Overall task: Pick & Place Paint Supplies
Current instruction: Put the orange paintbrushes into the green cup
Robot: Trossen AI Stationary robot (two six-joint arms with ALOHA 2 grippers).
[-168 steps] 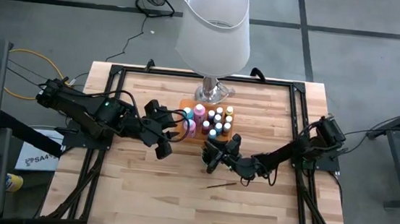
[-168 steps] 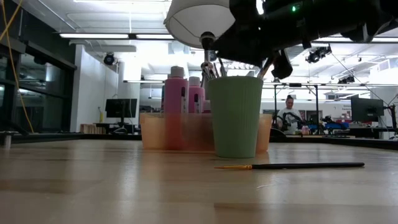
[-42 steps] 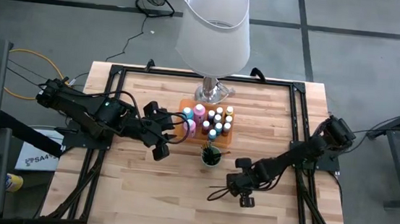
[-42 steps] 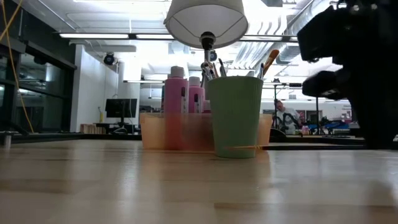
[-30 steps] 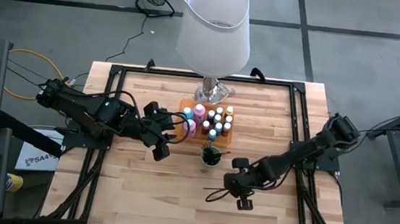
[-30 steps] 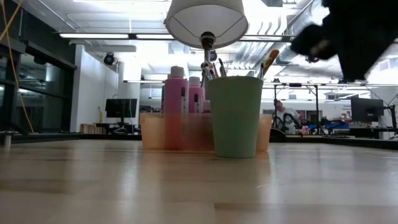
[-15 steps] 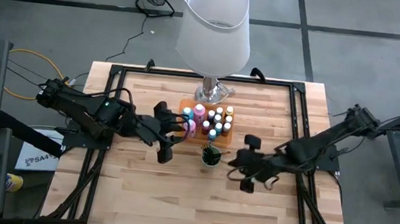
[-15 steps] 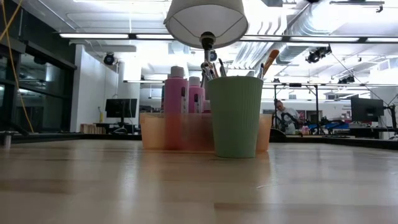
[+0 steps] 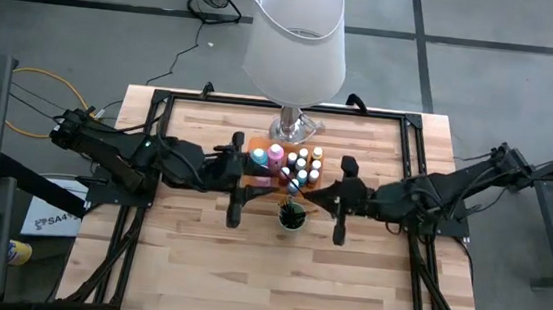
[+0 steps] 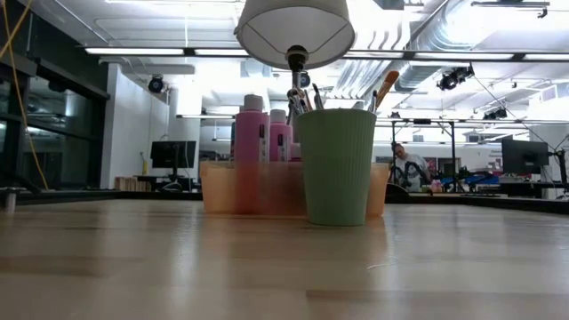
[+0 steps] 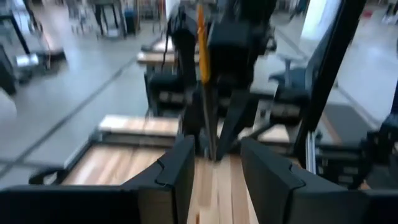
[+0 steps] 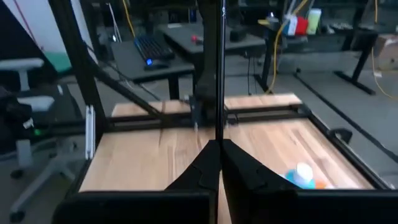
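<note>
- two dark robot arms meet over the middle of a pale wooden table (image 9: 197,259), seen from above, one reaching in from each side.
- the right gripper (image 9: 331,194) hangs just right of a green cup (image 9: 292,216) with its fingers (image 12: 208,168) pressed together on a thin dark-handled brush (image 12: 218,74), which stands straight up out of the closed tips in the right wrist view.
- the left gripper (image 9: 245,172) is level with it on the far side of the cup, close to the orange tray (image 9: 254,145); its two fingers (image 11: 180,171) stand part-way apart with bare tabletop showing between them (nothing is caught in the gap).
- the left wrist view looks across at the other arm and shows the same brush upright there, an orange-yellow end (image 11: 201,37) at its top.
- the green cup sits just in front of the tray, nearer the table's front edge, and the low view shows several brush handles (image 10: 385,89) sticking out of its top.
- the orange tray holds the small paint bottles (image 9: 303,163) with coloured caps, packed in rows, and taller pink bottles (image 9: 274,155) at its left end; a teal cap (image 9: 259,157) shows beside them.
- a big white-shaded lamp (image 9: 296,41) stands at the back of the table, its metal base (image 9: 294,128) just behind the tray.
- in the low view a person (image 10: 407,166) sits far off in the room beyond the table.
</note>
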